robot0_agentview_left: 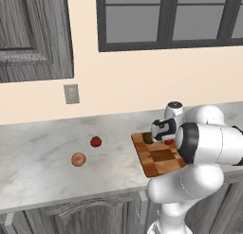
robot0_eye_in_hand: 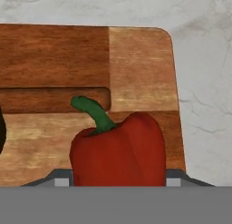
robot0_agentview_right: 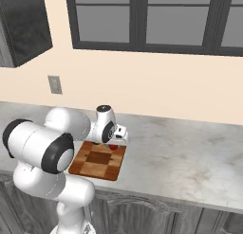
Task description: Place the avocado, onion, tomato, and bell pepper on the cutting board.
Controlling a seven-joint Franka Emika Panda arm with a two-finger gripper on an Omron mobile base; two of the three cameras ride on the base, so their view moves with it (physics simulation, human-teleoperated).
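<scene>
My gripper (robot0_eye_in_hand: 118,181) is shut on the red bell pepper (robot0_eye_in_hand: 118,150), whose green stem curves up and to the left. The pepper sits low over the far part of the checkered cutting board (robot0_eye_in_hand: 136,69). From the left base view, the gripper (robot0_agentview_left: 167,139) hangs over the board (robot0_agentview_left: 161,162) with the pepper (robot0_agentview_left: 169,142) under it and the dark green avocado (robot0_agentview_left: 148,138) lying on the board just to its left. On the marble counter to the left, apart from the board, lie the red tomato (robot0_agentview_left: 96,141) and the tan onion (robot0_agentview_left: 79,159). The right base view shows the gripper (robot0_agentview_right: 115,143) over the board (robot0_agentview_right: 97,164).
The board lies near the counter's front edge (robot0_agentview_left: 71,197). The wall with an outlet (robot0_agentview_left: 71,94) rises behind the counter, and a dark upper cabinet (robot0_agentview_left: 33,34) hangs at the left. Bare marble (robot0_agentview_right: 190,157) stretches to the right of the board.
</scene>
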